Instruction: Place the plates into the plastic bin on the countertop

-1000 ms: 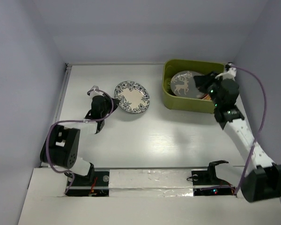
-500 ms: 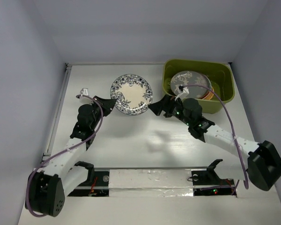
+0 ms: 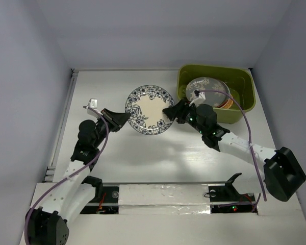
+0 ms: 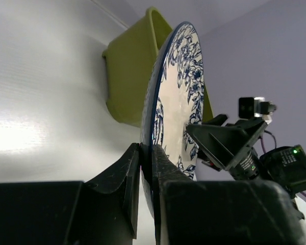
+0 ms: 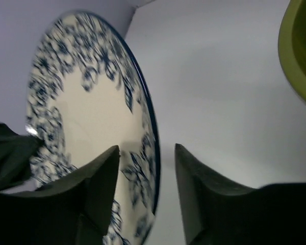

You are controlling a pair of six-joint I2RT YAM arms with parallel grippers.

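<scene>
Left gripper (image 4: 145, 153) pinches the rim of the floral plate (image 4: 176, 102) (only its wrist view shows this); the right gripper (image 5: 147, 149) straddles the opposite edge, jaws apart. The plastic bin (image 3: 248, 102) holds stacked plates (image 3: 217, 87).

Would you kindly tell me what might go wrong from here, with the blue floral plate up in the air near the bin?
1. The left gripper pinches the blue floral plate only at its rim, so it could pivot or slip onto the countertop.
2. The right gripper stands open around the opposite rim; a finger might nudge the plate loose before it closes.
3. The plastic bin already holds the grey deer plate on top, so a hard landing could chip either plate.
</scene>
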